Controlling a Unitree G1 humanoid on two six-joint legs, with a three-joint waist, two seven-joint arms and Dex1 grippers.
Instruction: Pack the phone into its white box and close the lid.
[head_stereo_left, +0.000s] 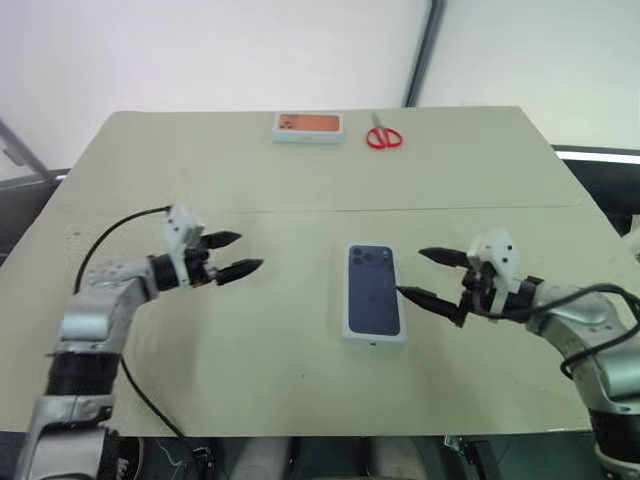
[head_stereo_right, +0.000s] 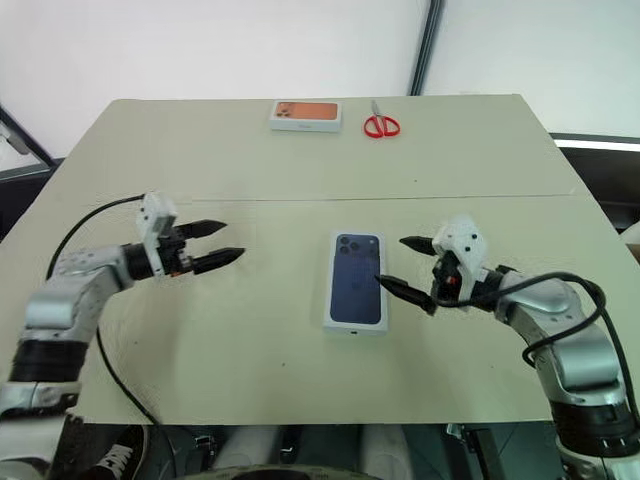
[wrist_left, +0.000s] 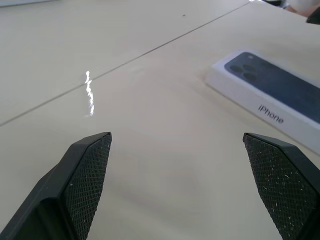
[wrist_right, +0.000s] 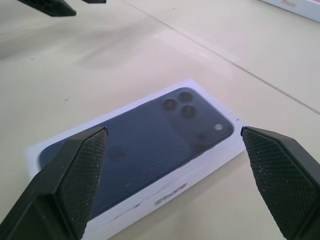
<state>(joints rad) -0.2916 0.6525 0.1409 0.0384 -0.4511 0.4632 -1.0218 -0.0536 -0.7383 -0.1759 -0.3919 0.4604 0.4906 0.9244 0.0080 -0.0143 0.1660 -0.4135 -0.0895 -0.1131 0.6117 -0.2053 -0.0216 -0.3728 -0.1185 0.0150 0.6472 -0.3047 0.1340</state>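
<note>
The lid (head_stereo_left: 373, 291), white with a dark phone picture on its top face, lies flat in the middle of the table; its side wall (wrist_left: 260, 107) reads "iPhone". The white box under it and the phone are hidden. My left gripper (head_stereo_left: 248, 252) hovers well to the lid's left, open, with nothing between its fingers (wrist_left: 90, 175). My right gripper (head_stereo_left: 410, 272) is open just off the lid's right edge, its lower fingertip close to that edge, touching nothing I can see. In the right wrist view the lid (wrist_right: 145, 140) lies beyond the open fingers (wrist_right: 80, 170).
A white box with an orange face (head_stereo_left: 308, 126) and red scissors (head_stereo_left: 383, 136) lie at the table's far edge. A black cable (head_stereo_left: 110, 235) loops over the table beside my left arm. A seam (head_stereo_left: 400, 209) crosses the tabletop.
</note>
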